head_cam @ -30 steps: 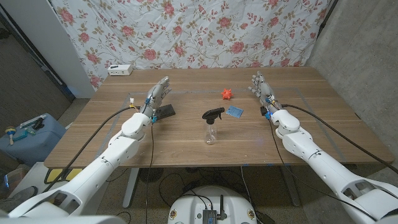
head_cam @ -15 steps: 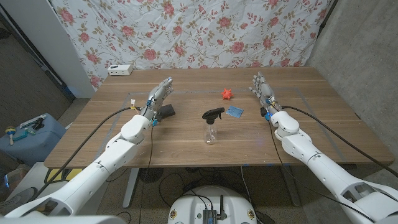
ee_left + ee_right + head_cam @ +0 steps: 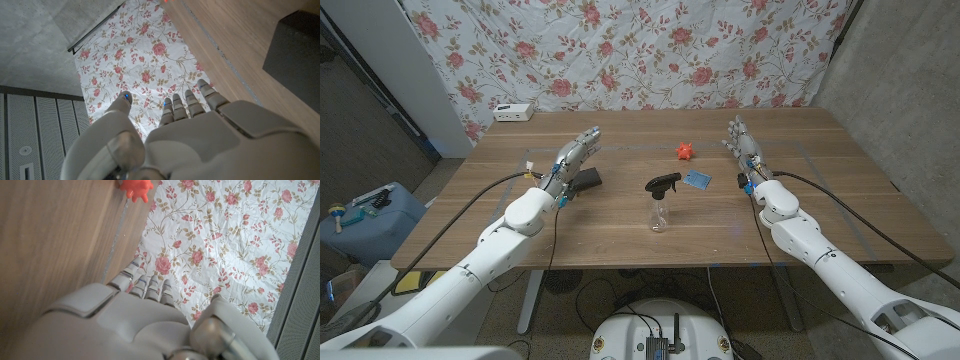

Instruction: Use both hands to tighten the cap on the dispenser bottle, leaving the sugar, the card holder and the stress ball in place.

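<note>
Wooden table, seen from above in the head view, with a floral cloth hung behind its far edge. Near the table's middle, a little toward the near edge, a small clear dispenser bottle is stood upright, topped by a black trigger cap. Just beyond it, a flat blue sugar packet is laid on the wood, and farther toward the far edge a small orange-red spiky stress ball is placed; the same ball is seen in the right wrist view. A black card holder is set toward the left side of the table, and its dark corner is caught in the left wrist view. The left hand is held just beside the card holder, fingers extended and slightly spread, nothing gripped. The right hand is positioned toward the right side, well apart from the bottle, fingers straight and apart, nothing held. A white box is seen at the far left corner.
</note>
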Controlling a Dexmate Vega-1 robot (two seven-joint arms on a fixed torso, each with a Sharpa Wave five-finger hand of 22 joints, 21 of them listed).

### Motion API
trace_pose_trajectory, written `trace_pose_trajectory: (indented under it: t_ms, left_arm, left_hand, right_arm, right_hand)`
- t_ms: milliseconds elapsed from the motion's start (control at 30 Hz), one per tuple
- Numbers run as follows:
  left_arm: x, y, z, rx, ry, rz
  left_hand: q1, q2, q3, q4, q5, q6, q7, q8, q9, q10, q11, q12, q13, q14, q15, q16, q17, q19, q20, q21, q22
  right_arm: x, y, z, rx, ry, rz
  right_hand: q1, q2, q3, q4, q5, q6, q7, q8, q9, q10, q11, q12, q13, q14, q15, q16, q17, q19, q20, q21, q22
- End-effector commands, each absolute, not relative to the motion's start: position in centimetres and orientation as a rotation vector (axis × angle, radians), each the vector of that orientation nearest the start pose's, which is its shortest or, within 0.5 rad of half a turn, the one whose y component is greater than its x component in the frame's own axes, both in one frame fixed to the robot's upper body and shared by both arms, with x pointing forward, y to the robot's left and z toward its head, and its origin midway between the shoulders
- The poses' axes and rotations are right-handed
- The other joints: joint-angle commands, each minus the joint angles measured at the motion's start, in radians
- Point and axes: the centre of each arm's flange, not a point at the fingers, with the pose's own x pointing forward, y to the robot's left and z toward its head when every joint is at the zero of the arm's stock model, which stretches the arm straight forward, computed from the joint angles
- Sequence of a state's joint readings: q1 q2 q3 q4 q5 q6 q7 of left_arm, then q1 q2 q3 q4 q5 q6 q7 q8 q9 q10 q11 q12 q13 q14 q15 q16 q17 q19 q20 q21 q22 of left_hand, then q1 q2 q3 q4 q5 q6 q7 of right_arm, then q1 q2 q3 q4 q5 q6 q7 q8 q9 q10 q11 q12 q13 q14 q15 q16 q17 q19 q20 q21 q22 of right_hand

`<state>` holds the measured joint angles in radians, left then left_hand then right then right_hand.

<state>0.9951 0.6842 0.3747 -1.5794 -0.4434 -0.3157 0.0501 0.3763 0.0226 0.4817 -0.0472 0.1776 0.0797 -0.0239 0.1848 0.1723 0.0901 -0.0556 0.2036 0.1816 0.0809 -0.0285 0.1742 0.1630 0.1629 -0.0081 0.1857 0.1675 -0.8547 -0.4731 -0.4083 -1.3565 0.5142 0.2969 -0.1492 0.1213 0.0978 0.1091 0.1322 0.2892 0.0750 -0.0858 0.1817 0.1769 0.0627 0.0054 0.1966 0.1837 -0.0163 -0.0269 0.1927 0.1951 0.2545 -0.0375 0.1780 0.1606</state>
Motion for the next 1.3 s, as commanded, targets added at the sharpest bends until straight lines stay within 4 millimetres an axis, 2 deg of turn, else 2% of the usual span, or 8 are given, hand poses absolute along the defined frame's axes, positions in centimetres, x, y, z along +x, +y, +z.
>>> trace_pose_trajectory:
  t_ms: [33,100,300,700,1000,1300]
  left_arm:
    - [57.6,27.6,-3.8,0.329,-0.694,-0.301]
    - [57.4,27.6,-4.0,0.337,-0.693,-0.31]
    - [56.7,27.7,-4.6,0.377,-0.69,-0.319]
    - [56.3,27.1,-5.1,0.429,-0.677,-0.389]
    - [56.4,26.2,-5.2,0.457,-0.671,-0.466]
    - [56.2,25.7,-5.8,0.488,-0.661,-0.526]
  left_hand:
    - [0.008,-0.027,-0.006,-0.023,0.01,-0.001,-0.007,0.0,0.001,0.002,-0.007,0.001,0.0,0.008,-0.016,0.004,0.002,0.009,-0.032,0.007,0.001]
    - [0.012,-0.035,-0.009,-0.03,0.012,-0.001,-0.007,0.0,0.002,0.003,-0.008,0.001,0.0,0.009,-0.015,0.004,0.003,0.014,-0.044,0.008,0.001]
    - [0.019,-0.049,-0.015,-0.041,0.016,-0.001,-0.008,0.0,0.002,0.006,-0.01,0.001,0.0,0.012,-0.016,0.004,0.003,0.018,-0.051,0.007,0.0]
    - [0.078,-0.121,-0.038,-0.101,0.039,-0.007,0.004,0.002,0.002,0.011,-0.001,-0.002,0.0,0.022,-0.009,0.004,0.004,0.047,-0.077,0.006,-0.003]
    - [0.113,-0.148,-0.048,-0.118,0.053,-0.017,0.015,0.0,0.002,0.004,0.009,-0.006,0.0,0.022,0.001,0.003,0.004,0.055,-0.07,0.004,-0.003]
    - [0.143,-0.167,-0.058,-0.125,0.065,-0.028,0.028,-0.002,0.002,-0.002,0.019,-0.008,0.001,0.018,0.009,0.001,0.004,0.064,-0.062,0.004,-0.003]
  right_arm:
    - [64.1,-25.5,-3.0,-0.003,-0.628,0.09]
    - [64.1,-25.3,-3.0,-0.005,-0.625,0.088]
    - [64.0,-24.8,-3.2,-0.003,-0.62,0.082]
    - [63.5,-24.5,-3.6,0.005,-0.623,0.058]
    - [63.2,-24.6,-4.1,0.002,-0.608,0.061]
    - [63.0,-24.4,-4.1,-0.004,-0.602,0.063]
  right_hand:
    - [0.007,-0.001,0.002,-0.005,0.006,0.004,-0.002,0.008,0.003,0.009,0.001,0.001,0.002,0.005,-0.015,0.004,0.002,0.007,-0.041,0.005,0.004]
    - [0.007,0.0,0.002,-0.006,0.007,0.004,-0.001,0.008,0.002,0.009,0.0,0.001,0.002,0.005,-0.016,0.003,0.002,0.007,-0.04,0.005,0.004]
    - [0.008,0.0,0.003,-0.006,0.007,0.005,-0.001,0.008,0.002,0.011,0.0,0.001,0.002,0.006,-0.016,0.004,0.001,0.007,-0.041,0.005,0.004]
    - [0.01,0.003,0.004,-0.008,0.008,0.009,0.0,0.009,0.002,0.014,0.002,0.001,0.002,0.007,-0.015,0.004,0.0,0.008,-0.042,0.006,0.004]
    - [0.011,0.003,0.005,-0.01,0.009,0.01,0.001,0.009,0.002,0.015,0.0,0.001,0.002,0.007,-0.014,0.004,0.0,0.008,-0.042,0.006,0.004]
    - [0.011,0.004,0.006,-0.01,0.009,0.007,0.001,0.007,0.002,0.012,0.004,0.0,0.002,0.006,-0.013,0.003,-0.001,0.007,-0.041,0.006,0.004]
